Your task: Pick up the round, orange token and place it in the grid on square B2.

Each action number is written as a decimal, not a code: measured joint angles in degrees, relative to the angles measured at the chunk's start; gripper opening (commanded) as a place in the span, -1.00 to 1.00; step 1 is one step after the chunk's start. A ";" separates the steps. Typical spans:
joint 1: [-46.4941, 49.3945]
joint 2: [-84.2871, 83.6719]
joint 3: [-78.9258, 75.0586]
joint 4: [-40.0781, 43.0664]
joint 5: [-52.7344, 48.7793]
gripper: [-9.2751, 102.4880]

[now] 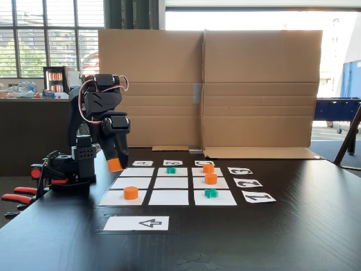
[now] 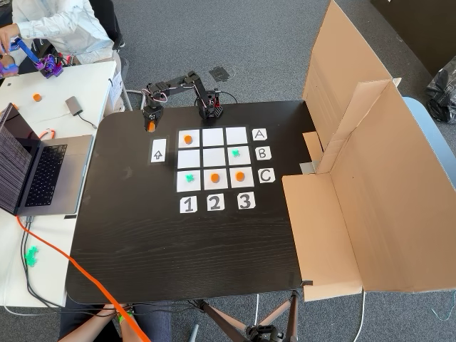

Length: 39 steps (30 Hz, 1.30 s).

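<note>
My gripper points down at the table's left, just outside the grid, and is shut on a round, orange token. From above, the gripper hangs beyond the arrow card with the orange token at its tip. Square B2, the centre rectangle, is bare. Three more orange tokens lie on grid squares. Green crosses sit on two squares.
A tall cardboard wall stands along the grid's far side. Number cards and letter cards edge the grid. The arm's base is clamped at the table's left edge. A laptop and a person are at a side desk.
</note>
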 measured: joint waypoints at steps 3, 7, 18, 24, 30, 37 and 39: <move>0.18 0.97 0.88 0.00 0.00 -0.85; 0.09 1.58 1.67 0.00 0.00 -0.85; -11.87 7.91 7.38 0.00 0.00 -0.85; -22.41 13.27 13.36 0.26 0.35 -0.85; -34.80 16.35 19.07 0.35 2.55 -0.85; -46.76 14.41 22.15 0.35 8.09 -0.85; -47.90 12.30 22.24 0.35 9.23 -0.85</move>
